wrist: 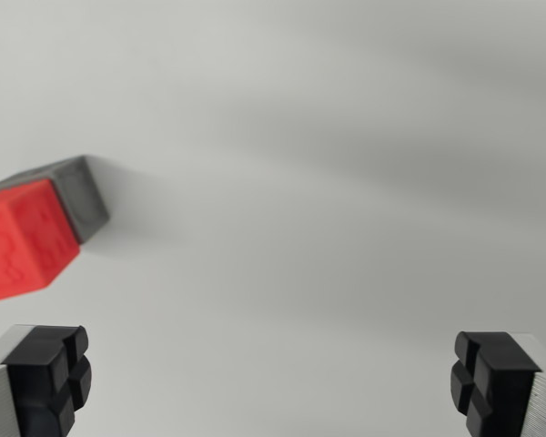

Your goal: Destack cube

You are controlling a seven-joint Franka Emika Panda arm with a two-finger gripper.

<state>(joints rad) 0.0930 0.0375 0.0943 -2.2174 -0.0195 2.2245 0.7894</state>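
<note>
The gripper [271, 378] stands wide open, holding nothing — its two black fingertip pads [56, 369] sit at the near corners of the wrist view, one at the left and one at the right, with bare surface between them. Each pad is fixed to a pale metal finger that runs off the bottom edge.

The stack lies at the wrist view's left, farther off than the left pad and well outside the gap between the fingers. A red cube [20, 241] is nearest the camera, cut off by the left edge, with faint raised marks on its face. A grey cube [80, 193] touches it on the far right side — the two sit face to face, seen at a tilt, so the camera looks down along the stack. The grey one casts a soft shadow to the right.

Everything rests on a plain, pale grey table [346, 182], crossed by faint blurred bands of shade.
</note>
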